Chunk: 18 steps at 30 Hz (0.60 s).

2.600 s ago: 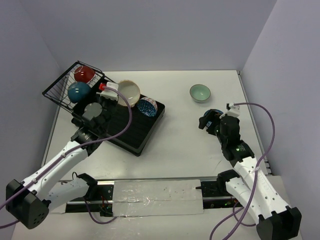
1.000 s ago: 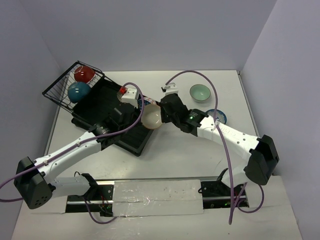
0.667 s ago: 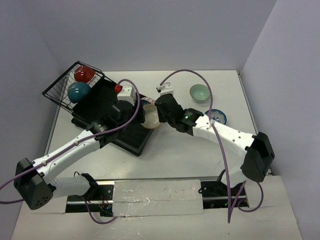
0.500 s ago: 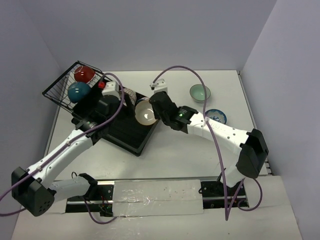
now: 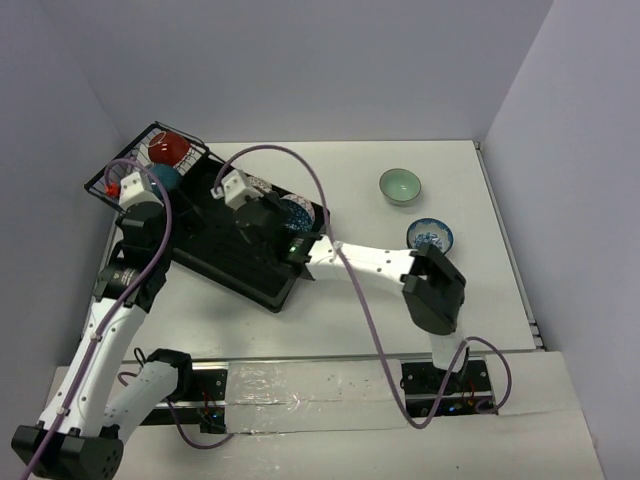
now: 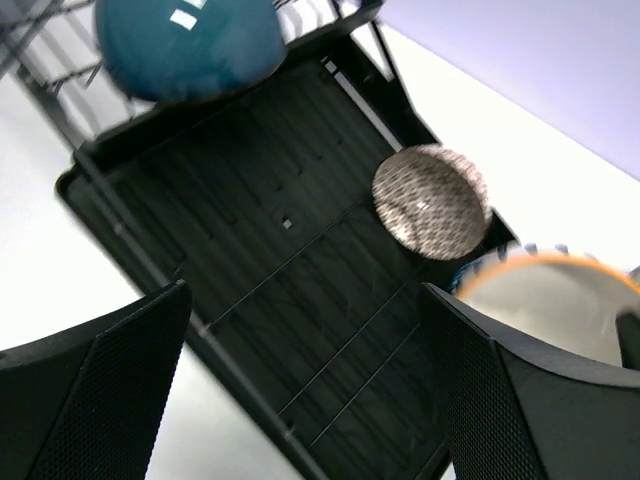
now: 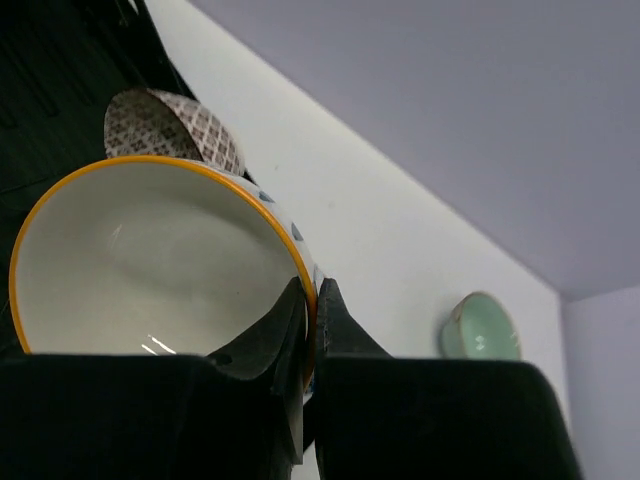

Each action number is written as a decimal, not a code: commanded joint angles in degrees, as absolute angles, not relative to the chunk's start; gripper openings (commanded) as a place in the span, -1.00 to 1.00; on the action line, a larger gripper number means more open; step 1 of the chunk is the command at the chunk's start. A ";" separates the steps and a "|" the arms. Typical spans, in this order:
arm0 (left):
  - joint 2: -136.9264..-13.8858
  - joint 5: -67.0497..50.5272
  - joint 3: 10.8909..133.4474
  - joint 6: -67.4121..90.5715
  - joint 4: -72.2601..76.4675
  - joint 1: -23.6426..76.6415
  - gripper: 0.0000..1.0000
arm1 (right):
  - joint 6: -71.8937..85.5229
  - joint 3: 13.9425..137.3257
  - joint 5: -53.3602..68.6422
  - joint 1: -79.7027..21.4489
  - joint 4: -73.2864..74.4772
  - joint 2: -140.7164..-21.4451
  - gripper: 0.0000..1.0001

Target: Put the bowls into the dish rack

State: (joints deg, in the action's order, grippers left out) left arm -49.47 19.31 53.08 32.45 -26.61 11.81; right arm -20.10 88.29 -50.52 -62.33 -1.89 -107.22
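Right tool [image 7: 311,300] clamped on cream bowl [image 7: 150,260] rim, beside lattice bowl [image 6: 430,202] at dish rack [image 6: 250,250] far edge. Left tool [image 6: 305,400] wide open above rack's ribbed middle, apart from both bowls.

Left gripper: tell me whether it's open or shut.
Open. The left gripper shows both fingers spread wide above the dish rack, gripping nothing.

cream bowl [image 7: 150,260] tilted over rack [image 6: 260,260]; mint bowl [image 5: 400,185] apart
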 commanded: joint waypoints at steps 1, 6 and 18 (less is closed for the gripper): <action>-46.50 21.87 49.85 34.18 -28.56 11.43 0.98 | -39.61 92.98 -60.01 -64.16 -26.56 -111.08 -1.00; -41.05 23.47 45.71 35.51 -28.83 11.42 0.98 | -64.48 97.64 -63.10 -65.74 -48.14 -122.15 -1.00; -37.18 27.15 42.89 36.38 -29.70 11.43 0.98 | -79.36 104.68 -60.74 -66.09 -58.79 -133.85 -1.00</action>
